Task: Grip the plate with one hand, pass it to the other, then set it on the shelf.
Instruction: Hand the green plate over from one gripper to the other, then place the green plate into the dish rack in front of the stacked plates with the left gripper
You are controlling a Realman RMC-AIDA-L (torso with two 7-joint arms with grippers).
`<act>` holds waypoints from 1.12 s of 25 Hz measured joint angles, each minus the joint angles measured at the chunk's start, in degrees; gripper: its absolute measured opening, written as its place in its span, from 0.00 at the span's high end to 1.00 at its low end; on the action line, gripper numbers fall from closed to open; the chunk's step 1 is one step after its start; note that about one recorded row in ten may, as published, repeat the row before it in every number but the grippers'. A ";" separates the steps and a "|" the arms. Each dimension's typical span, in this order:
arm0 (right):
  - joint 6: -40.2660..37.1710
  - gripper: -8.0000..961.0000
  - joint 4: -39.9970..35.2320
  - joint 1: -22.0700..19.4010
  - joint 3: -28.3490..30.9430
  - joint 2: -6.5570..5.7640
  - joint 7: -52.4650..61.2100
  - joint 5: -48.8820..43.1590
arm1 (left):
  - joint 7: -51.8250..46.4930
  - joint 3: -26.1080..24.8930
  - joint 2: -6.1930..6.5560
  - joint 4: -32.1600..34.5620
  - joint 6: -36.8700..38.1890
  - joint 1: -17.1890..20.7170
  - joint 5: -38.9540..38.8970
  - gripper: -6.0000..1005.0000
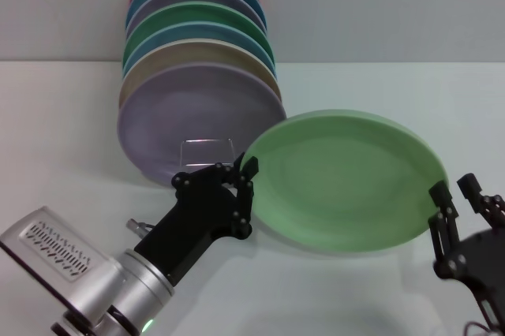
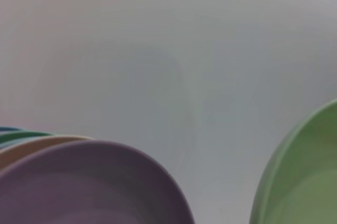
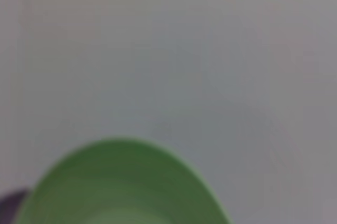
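The light green plate (image 1: 347, 182) hangs tilted above the table, middle right in the head view. My left gripper (image 1: 246, 186), black on a silver wrist, is shut on the plate's left rim. At the right rim is my all-black right gripper (image 1: 458, 194), open, with one finger against the edge and the other apart from it. The wire shelf (image 1: 207, 145) shows as a thin loop in front of the lilac plate (image 1: 189, 119). The left wrist view shows the plate (image 2: 308, 176) beside the lilac plate (image 2: 89, 187). In the right wrist view, the plate (image 3: 121, 187) fills the lower part.
Several coloured plates (image 1: 197, 36) stand on edge in a row behind the lilac one, running back toward the wall. The white table (image 1: 379, 91) stretches to the right of the row and behind the green plate.
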 joint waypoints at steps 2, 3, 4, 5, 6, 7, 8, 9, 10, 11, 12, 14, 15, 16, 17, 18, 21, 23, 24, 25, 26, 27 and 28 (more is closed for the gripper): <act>-4.15 0.82 4.14 0.00 0.02 0.00 6.12 -3.69 | 0.43 -0.31 0.00 0.05 0.78 0.54 -0.02 0.93; -7.03 0.77 6.80 -0.06 0.04 0.00 9.68 -5.73 | 0.80 -0.64 -0.01 0.06 1.22 0.88 -0.03 0.93; -9.20 0.71 8.63 -0.18 0.06 0.00 11.97 -6.70 | 1.24 -1.10 0.00 0.07 1.78 1.32 -0.06 0.93; -11.52 0.66 10.51 -0.34 0.08 0.00 14.33 -7.47 | 1.51 -1.53 0.00 0.07 2.26 1.64 -0.08 0.92; -15.37 0.60 13.31 -0.72 0.09 0.00 18.09 -7.71 | 1.77 -2.08 -0.01 0.06 3.15 2.08 -0.08 0.92; -15.37 0.58 13.31 -0.72 0.09 0.00 18.09 -7.71 | 1.90 -2.61 -0.01 0.06 4.06 2.50 -0.08 0.92; -16.95 0.55 14.67 -0.88 0.17 -0.01 19.69 -7.73 | 1.98 -3.06 -0.01 0.04 5.02 2.87 -0.08 0.92; -17.99 0.52 15.88 -0.96 0.36 -0.01 20.90 -7.69 | 2.05 -3.65 -0.01 0.02 6.29 3.34 -0.08 0.92; -18.56 0.50 16.99 -1.02 0.65 -0.01 22.07 -7.57 | 2.07 -4.16 0.00 0.00 7.67 3.87 -0.09 0.92; -18.22 0.47 18.59 -0.97 1.60 -0.01 24.14 -7.31 | 1.97 -5.40 0.08 -0.03 11.24 4.91 -0.07 0.91; -18.22 0.47 18.59 -0.97 1.60 -0.01 24.14 -7.31 | 1.97 -5.40 0.08 -0.03 11.24 4.91 -0.07 0.91; -16.95 0.47 19.88 -0.69 2.52 -0.04 25.94 -7.23 | 1.07 -6.94 0.20 -0.02 15.16 5.85 -0.10 0.91; -16.12 0.47 20.25 -0.54 2.84 -0.07 26.39 -7.22 | 0.47 -7.63 0.21 -0.01 16.70 6.26 -0.04 0.91; -14.06 0.47 20.64 -0.21 3.41 -0.15 26.63 -7.19 | -1.31 -9.43 0.29 0.03 19.34 7.11 -0.08 0.91; -14.06 0.47 20.64 -0.21 3.41 -0.15 26.63 -7.19 | -1.31 -9.43 0.29 0.03 19.34 7.11 -0.08 0.90; -13.10 0.47 20.72 -0.05 3.67 -0.17 26.58 -7.17 | -1.94 -10.15 0.31 0.07 20.10 7.33 -0.06 0.90; -11.10 0.47 20.92 0.58 4.51 -0.28 26.33 -7.13 | -3.10 -13.12 0.18 0.73 20.59 7.47 -0.08 0.90; -11.01 0.47 20.99 0.65 4.65 -0.30 26.33 -7.13 | -2.94 -14.25 0.03 1.44 19.76 6.91 -0.08 0.89; -11.01 0.47 21.07 0.68 4.83 -0.33 26.33 -7.12 | -2.72 -14.76 -0.03 2.31 19.31 6.10 -0.06 0.89; -11.01 0.47 21.15 0.70 5.04 -0.34 26.33 -7.11 | -2.55 -15.02 -0.07 3.27 19.23 5.32 -0.06 0.89; -11.00 0.47 21.29 0.73 5.38 -0.38 26.33 -7.10 | -2.38 -15.47 -0.16 5.36 19.25 3.88 -0.08 0.89; -11.00 0.47 21.29 0.73 5.38 -0.38 26.33 -7.10 | -2.38 -15.47 -0.16 5.36 19.25 3.88 -0.08 0.89; -11.00 0.47 21.31 0.75 5.45 -0.39 26.33 -7.09 | -2.20 -15.61 -0.22 6.62 19.36 3.08 -0.26 0.89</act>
